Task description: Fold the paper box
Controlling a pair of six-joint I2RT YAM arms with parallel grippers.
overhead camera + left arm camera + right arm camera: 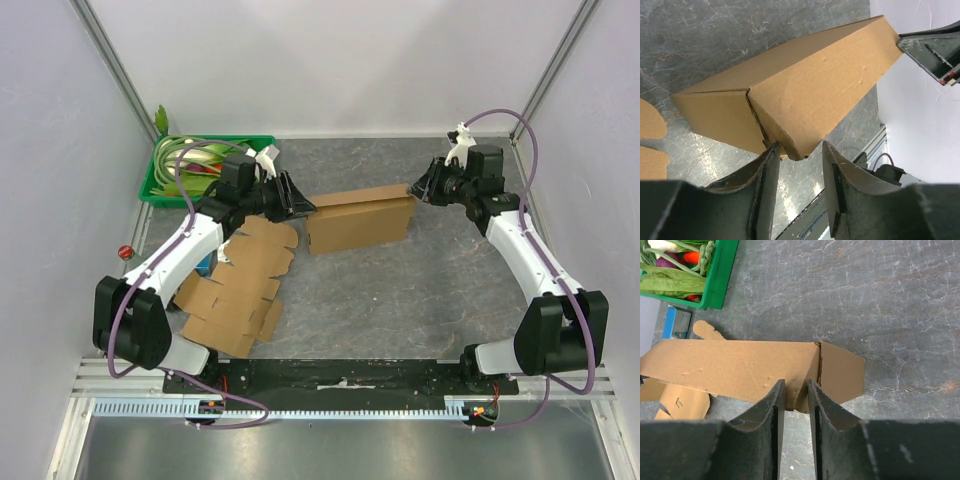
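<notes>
As both straddle paper box point(360, 222) ends | left hand point(800, 146) half-open | right hand point(796, 384) nearly closed, grip unclear

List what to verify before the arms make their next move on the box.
1. Cardboard box lies between both grippers: ok.
2. Left gripper astride the box's end corner: ok.
3. Left gripper clamped firmly: cannot tell.
4. Right gripper astride the other end's edge: ok. Clamped: cannot tell.
5. Seam beside the left gripper flush: not ok, a dark slit shows.
6. Flat cardboard blanks apart from the box: ok.
</notes>
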